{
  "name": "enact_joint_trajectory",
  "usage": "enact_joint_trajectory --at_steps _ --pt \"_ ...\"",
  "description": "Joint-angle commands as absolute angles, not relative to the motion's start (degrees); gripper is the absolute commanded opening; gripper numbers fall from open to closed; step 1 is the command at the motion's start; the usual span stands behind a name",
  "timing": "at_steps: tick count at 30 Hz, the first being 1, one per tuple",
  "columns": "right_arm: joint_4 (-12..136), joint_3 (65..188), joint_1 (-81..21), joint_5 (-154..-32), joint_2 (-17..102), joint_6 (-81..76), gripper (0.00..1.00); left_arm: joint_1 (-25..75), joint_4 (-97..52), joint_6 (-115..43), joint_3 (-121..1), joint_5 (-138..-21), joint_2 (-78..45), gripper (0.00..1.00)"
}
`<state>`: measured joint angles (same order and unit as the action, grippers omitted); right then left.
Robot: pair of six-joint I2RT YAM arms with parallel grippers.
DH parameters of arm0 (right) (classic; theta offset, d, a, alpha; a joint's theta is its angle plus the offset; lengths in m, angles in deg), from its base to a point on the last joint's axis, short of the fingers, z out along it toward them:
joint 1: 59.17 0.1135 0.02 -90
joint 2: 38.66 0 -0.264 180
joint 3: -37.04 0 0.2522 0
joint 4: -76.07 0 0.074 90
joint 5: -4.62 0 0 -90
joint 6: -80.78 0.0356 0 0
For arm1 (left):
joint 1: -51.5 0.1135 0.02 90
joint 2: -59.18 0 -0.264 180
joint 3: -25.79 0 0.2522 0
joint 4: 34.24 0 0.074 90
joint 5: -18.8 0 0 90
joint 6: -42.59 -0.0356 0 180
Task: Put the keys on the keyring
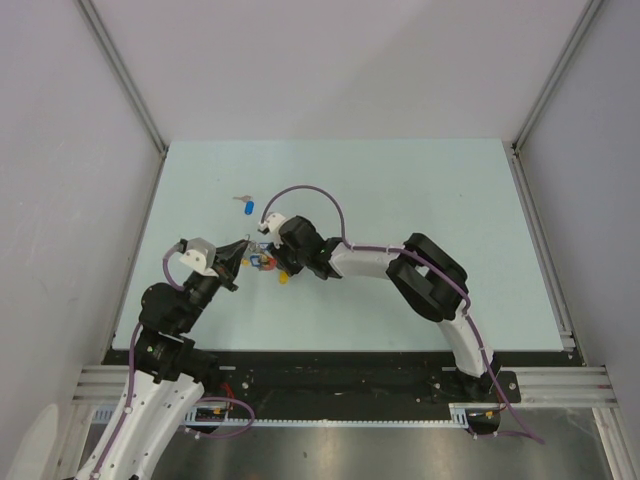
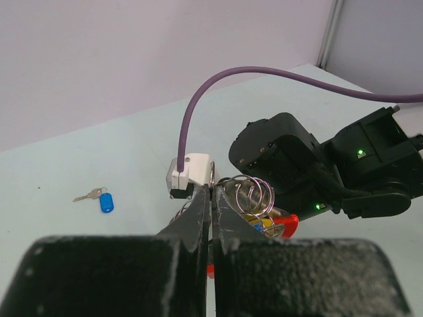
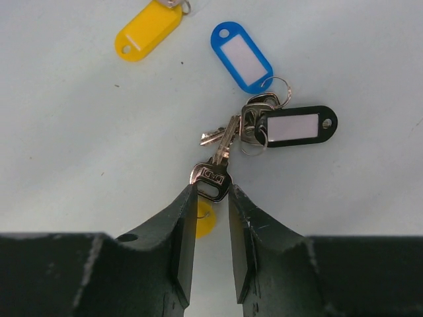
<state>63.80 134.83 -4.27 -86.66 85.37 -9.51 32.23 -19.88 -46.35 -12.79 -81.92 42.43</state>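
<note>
small silver metal key [image 3: 222,153]: bow between right gripper [image 3: 211,195] tips, narrowly spread, pinch uncertain; shaft points straight away toward black-tagged bunch [image 3: 268,125] on bench [image 3: 79,132]. left gripper [image 2: 211,190] pressed together on red-and-silver keyring [image 2: 261,198].

Pale mint counter [image 1: 400,180], matte and plain. Bears a lone blue-tagged key [image 1: 246,206] at 10 o'clock from its middle. Carries, at 9 o'clock, a flat bunch of silver keys [image 3: 221,139]. Seen from the right wrist: black tag [image 3: 295,127] touching the bunch at 3 o'clock, blue tag [image 3: 241,57] at 12, yellow tag [image 3: 148,29] apart at 11.
</note>
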Motion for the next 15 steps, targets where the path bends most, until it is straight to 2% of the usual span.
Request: enact_joint_trajectory --at_steps 1,8,15 --pt "63.89 136.76 -3.71 -88.28 82.63 -11.15 0.3 31.99 -22.42 -46.79 -14.78 -82.63 43.1 0.0" --pt "58.88 136.15 -3.62 -85.39 83.42 -11.94 0.26 31.99 -22.41 -46.88 -14.78 -82.54 43.01 0.0" --pt "55.54 127.8 -3.8 -79.06 78.25 -12.91 0.18 31.9 -22.42 -46.88 -14.69 -82.54 43.01 0.0"
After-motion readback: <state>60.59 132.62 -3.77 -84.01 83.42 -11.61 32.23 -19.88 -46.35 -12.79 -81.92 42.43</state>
